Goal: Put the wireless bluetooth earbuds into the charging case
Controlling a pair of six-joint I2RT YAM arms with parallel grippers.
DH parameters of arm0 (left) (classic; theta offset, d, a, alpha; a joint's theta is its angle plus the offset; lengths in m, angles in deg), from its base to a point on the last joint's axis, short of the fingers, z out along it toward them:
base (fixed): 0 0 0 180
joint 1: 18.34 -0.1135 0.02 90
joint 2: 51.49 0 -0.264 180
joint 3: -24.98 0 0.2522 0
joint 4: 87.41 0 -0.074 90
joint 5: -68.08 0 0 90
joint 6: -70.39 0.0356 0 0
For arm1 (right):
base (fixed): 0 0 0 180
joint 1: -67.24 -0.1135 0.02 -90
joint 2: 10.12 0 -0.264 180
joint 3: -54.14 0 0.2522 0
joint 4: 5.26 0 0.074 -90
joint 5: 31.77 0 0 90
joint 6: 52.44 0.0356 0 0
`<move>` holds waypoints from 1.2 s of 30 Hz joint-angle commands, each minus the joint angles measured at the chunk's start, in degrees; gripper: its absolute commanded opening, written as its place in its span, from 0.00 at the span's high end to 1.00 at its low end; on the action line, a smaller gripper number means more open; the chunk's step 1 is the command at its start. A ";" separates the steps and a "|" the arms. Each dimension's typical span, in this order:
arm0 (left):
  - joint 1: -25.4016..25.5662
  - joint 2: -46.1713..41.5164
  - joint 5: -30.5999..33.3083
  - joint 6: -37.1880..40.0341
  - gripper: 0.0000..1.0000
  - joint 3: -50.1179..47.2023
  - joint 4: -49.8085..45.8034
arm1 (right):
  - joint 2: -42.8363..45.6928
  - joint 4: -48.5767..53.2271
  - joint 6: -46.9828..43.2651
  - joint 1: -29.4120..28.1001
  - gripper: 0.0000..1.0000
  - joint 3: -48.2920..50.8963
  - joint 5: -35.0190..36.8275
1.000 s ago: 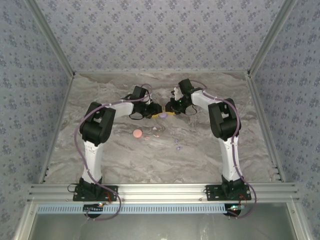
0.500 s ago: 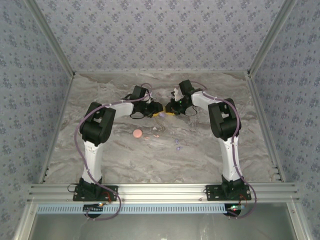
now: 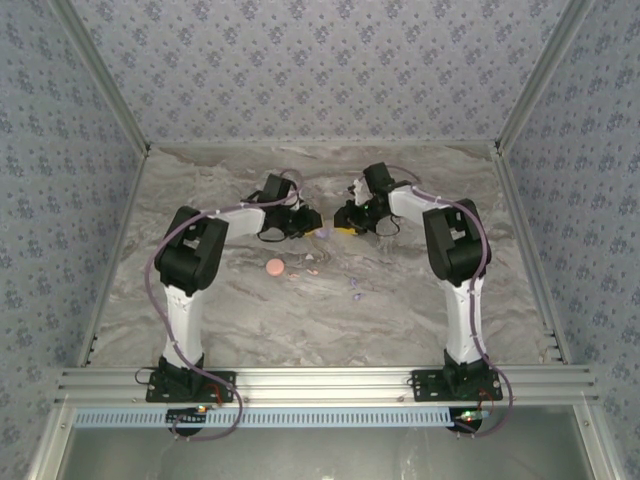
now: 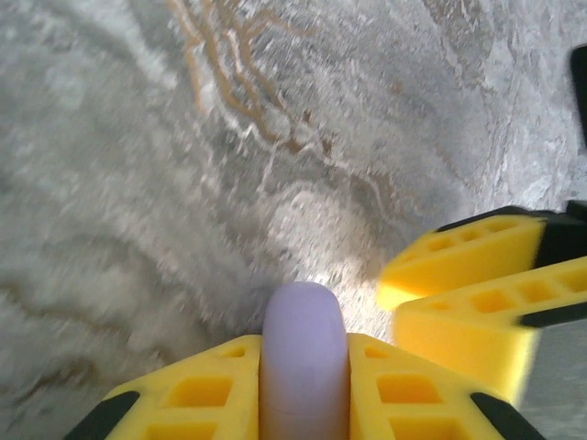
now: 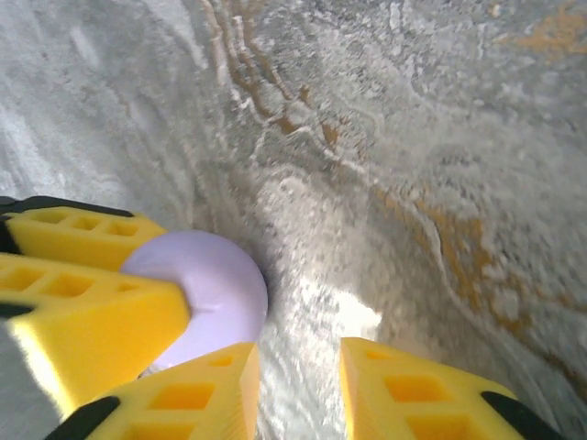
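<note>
My left gripper (image 3: 311, 229) is shut on a round purple disc (image 3: 323, 233), the closed charging case, at mid-table. In the left wrist view the disc (image 4: 304, 357) stands edge-on, pinched between the yellow fingers (image 4: 197, 390). My right gripper (image 3: 346, 226) sits just right of the disc, open and a little apart from it. In the right wrist view its jaws (image 5: 298, 390) stand apart over bare table, with the purple disc (image 5: 215, 284) at their left. The earbuds lie loose nearer the arms: pale pink bits (image 3: 310, 270) and purple bits (image 3: 357, 292).
A round salmon-pink disc (image 3: 275, 267) lies on the marble table (image 3: 400, 320) left of the pink bits. Patterned walls and metal rails (image 3: 525, 250) close in the table on three sides. The right gripper's fingers (image 4: 477, 293) show at the right of the left wrist view.
The right gripper has pulled back to the right, off the purple disc, and now stands open. The left gripper still holds the disc and has shifted slightly.
</note>
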 commanded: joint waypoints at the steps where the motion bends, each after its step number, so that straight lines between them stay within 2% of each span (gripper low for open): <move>1: -0.86 -6.79 -0.24 2.74 0.79 -3.18 3.91 | 7.66 -2.45 -0.90 1.45 0.65 3.54 0.54; 6: -2.59 -14.09 -4.63 4.50 0.80 -8.32 11.36 | 16.47 -7.44 -3.17 3.19 0.55 10.31 -3.02; 14: -3.41 -22.52 -11.45 7.17 0.81 -14.05 21.81 | 26.61 -12.07 -6.95 4.91 0.48 14.75 -10.74; 17: -3.36 -25.40 -13.95 7.00 0.81 -15.78 26.24 | 28.16 -12.58 -7.90 4.90 0.46 14.42 -13.95; 24: -2.99 -30.48 -17.11 7.00 0.80 -17.54 30.18 | 30.11 -15.61 -7.84 4.07 0.44 13.72 -19.68; 36: -1.50 -34.55 -19.26 8.56 0.80 -17.09 29.27 | 29.57 -15.26 -10.62 0.64 0.40 9.88 -26.19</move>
